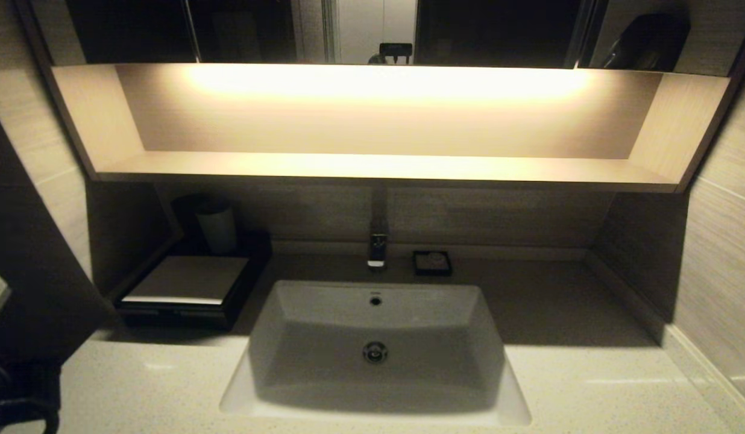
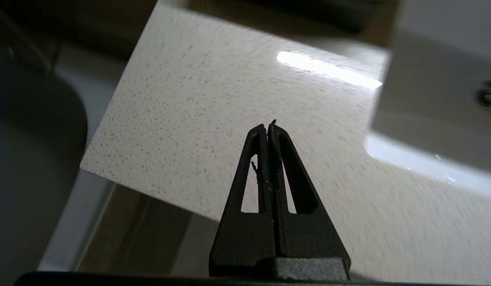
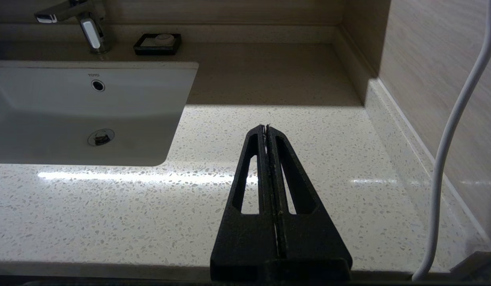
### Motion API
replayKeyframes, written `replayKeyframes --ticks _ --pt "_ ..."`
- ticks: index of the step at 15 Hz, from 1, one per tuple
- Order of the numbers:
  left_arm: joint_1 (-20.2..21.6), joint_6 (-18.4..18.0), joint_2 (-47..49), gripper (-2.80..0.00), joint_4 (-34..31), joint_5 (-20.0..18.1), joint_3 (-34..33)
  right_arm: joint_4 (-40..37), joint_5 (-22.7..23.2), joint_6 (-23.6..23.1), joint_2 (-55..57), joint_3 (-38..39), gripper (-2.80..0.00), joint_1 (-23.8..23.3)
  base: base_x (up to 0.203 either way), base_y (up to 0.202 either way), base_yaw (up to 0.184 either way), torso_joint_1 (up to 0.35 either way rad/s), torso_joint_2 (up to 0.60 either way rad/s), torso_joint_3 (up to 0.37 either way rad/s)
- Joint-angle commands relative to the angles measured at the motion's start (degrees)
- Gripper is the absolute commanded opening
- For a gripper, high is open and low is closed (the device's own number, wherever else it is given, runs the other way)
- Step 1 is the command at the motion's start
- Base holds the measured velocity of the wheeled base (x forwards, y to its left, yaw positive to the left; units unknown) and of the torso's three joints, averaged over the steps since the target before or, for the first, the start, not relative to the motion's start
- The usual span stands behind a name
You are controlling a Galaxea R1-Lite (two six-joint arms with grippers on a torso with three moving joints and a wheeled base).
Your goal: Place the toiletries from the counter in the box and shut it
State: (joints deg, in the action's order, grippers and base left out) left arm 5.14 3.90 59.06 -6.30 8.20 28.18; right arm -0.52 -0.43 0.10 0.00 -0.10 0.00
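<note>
small grey "TOTO" mark on the sink basin [image 3: 90, 119] wall, just above its overflow hole [image 3: 97, 85]

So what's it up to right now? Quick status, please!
Both pincers shut, empty: left pincer and right pincer over bare counter. Box shut, back left. Soap in the small black dish. Nothing in the way.

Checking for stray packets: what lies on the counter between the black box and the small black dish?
In the head view, only the faucet stands between the box and the dish; no packets on that counter strip.
</note>
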Motion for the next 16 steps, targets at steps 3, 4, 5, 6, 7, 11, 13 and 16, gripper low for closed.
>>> replayKeyframes --ticks 3,4,5,6,7,11,13,16 --pt "-2.35 -2.61 -22.96 -2.80 0.00 -0.59 -8.96 0.00 -0.01 -0.02 0.00 0.01 -2.80 0.00 0.000 0.000 0.000 0.000 0.00 0.000" --pt "-2.79 -3.09 -26.25 -2.80 0.00 -0.72 -10.43 0.00 -0.01 -0.02 0.00 0.01 -2.80 0.00 0.000 0.000 0.000 0.000 0.00 0.000" --pt "-3.30 -3.50 -29.51 -2.80 -0.09 -0.78 -11.54 0.00 -0.01 -0.02 0.00 0.01 -2.80 0.00 0.000 0.000 0.000 0.000 0.00 0.000" --pt "-3.84 -4.15 -32.49 -2.80 -0.29 -0.79 -12.25 0.00 -0.01 -0.02 0.00 0.01 -2.80 0.00 0.000 0.000 0.000 0.000 0.00 0.000" --pt "-4.17 -5.07 -35.00 -2.80 -0.41 -0.78 -12.71 0.00 -0.01 -0.02 0.00 0.01 -2.80 0.00 0.000 0.000 0.000 0.000 0.00 0.000" --pt "-3.58 -8.73 -44.15 -2.80 -0.55 -2.10 -14.01 0.00 -0.01 -0.02 0.00 0.01 -2.80 0.00 0.000 0.000 0.000 0.000 0.00 0.000" --pt "-3.57 -9.07 -47.37 -2.80 -0.62 -3.40 -14.54 0.00 -0.01 -0.02 0.00 0.01 -2.80 0.00 0.000 0.000 0.000 0.000 0.00 0.000" --pt "-4.19 -9.16 -50.96 -2.80 -0.62 -3.84 -15.58 0.00 -0.01 -0.02 0.00 0.01 -2.80 0.00 0.000 0.000 0.000 0.000 0.00 0.000"
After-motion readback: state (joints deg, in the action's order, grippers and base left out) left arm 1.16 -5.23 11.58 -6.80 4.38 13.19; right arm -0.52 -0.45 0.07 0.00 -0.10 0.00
